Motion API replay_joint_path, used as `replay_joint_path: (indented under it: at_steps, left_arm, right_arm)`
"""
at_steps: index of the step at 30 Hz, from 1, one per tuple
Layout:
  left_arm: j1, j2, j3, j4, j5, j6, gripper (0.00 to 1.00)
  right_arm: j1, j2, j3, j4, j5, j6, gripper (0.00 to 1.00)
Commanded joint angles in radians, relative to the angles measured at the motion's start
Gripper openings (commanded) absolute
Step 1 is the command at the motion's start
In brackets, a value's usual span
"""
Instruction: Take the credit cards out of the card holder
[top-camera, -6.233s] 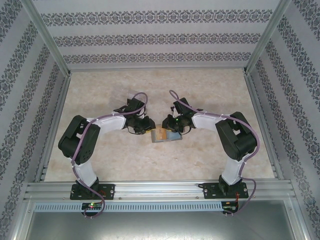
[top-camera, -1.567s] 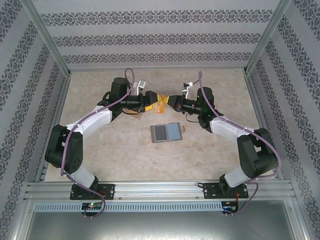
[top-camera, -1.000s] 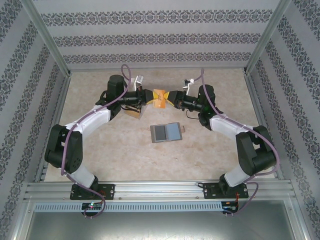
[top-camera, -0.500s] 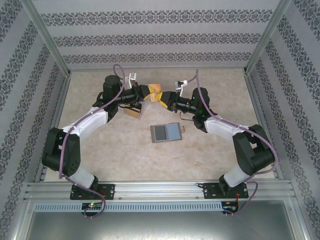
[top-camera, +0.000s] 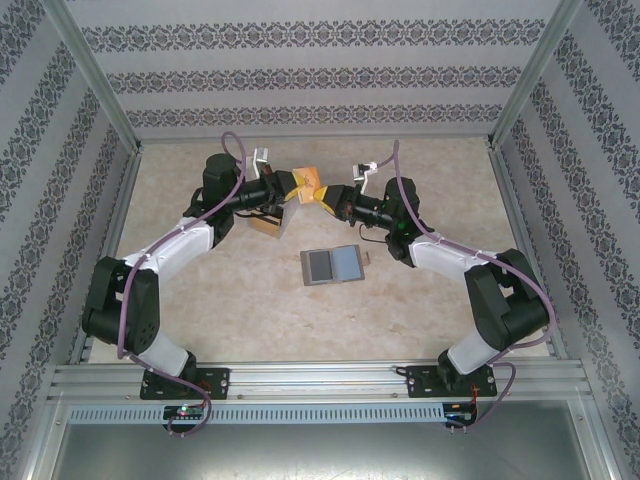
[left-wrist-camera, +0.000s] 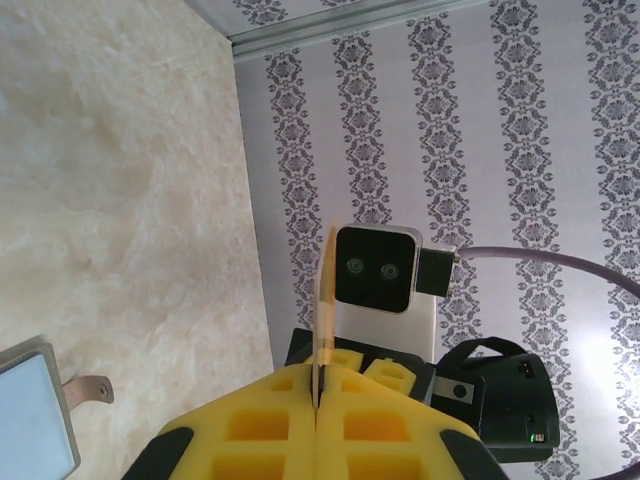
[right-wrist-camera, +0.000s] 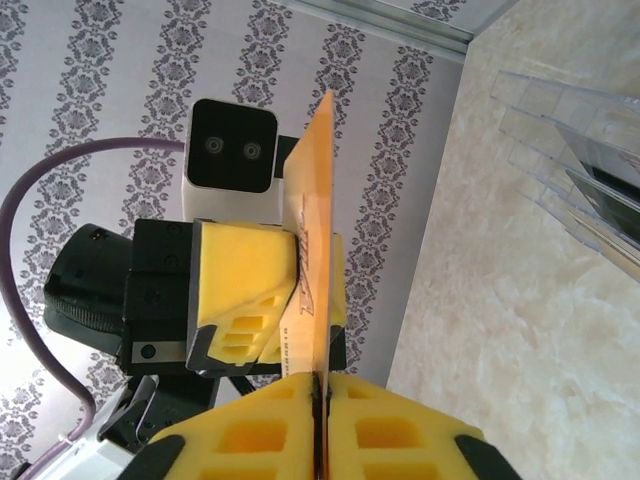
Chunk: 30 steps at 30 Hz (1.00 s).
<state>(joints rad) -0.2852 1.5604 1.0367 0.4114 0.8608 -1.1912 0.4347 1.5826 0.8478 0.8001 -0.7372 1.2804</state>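
Observation:
A tan-gold credit card (top-camera: 307, 183) hangs in the air at the back of the table, gripped from both sides. My left gripper (top-camera: 293, 187) is shut on one end and my right gripper (top-camera: 322, 195) is shut on the other. The left wrist view has the card (left-wrist-camera: 325, 290) edge-on, rising from my left gripper's (left-wrist-camera: 318, 390) closed yellow pads. In the right wrist view the card (right-wrist-camera: 312, 230) stands up from my right gripper (right-wrist-camera: 320, 385), with the left fingers (right-wrist-camera: 240, 280) clamped on its far end. The card holder (top-camera: 332, 265) lies open on the table, nearer than both grippers.
A small see-through box (top-camera: 266, 224) with tan contents sits on the table under the left arm; its clear walls (right-wrist-camera: 570, 140) show at the right wrist view's upper right. Patterned walls and metal rails (top-camera: 110, 110) close in the table. A corner of the card holder (left-wrist-camera: 30, 420) shows lower left.
My right gripper has closed onto the card that the left gripper holds. Both grippers have drifted slightly left with the card between them. The card holder has not moved.

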Motion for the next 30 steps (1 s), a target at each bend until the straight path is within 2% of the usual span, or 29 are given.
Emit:
replay_joint_path:
  at_steps: [1,7,12,16,20,26,30]
  left_arm:
    - [0.023,-0.054,-0.019,-0.025,0.01,0.009,0.22]
    - [0.108,-0.174,-0.06,-0.392,-0.079,0.16,0.71]
    - [0.224,-0.262,-0.02,-0.832,-0.198,0.355,0.89]
    - [0.328,-0.295,0.013,-1.049,-0.247,0.476,0.97]
    - [0.434,-0.319,0.037,-1.166,-0.249,0.57,0.99]
    - [0.465,-0.335,0.052,-1.236,-0.372,0.722,0.99]
    - [0.465,-0.343,0.033,-1.227,-0.432,0.744,0.99]
  right_arm:
    - [0.006,-0.022,-0.003,-0.029,0.045,-0.068,0.0]
    - [0.029,-0.042,0.017,-0.255,0.126,-0.287,0.0]
    - [0.068,-0.022,0.076,-0.433,0.216,-0.499,0.0]
    - [0.128,0.023,0.198,-0.661,0.335,-0.719,0.0]
    - [0.186,0.088,0.328,-0.81,0.416,-0.914,0.0]
    - [0.274,0.203,0.544,-1.007,0.53,-1.237,0.0]
    - [0.313,0.301,0.69,-1.127,0.582,-1.391,0.0]
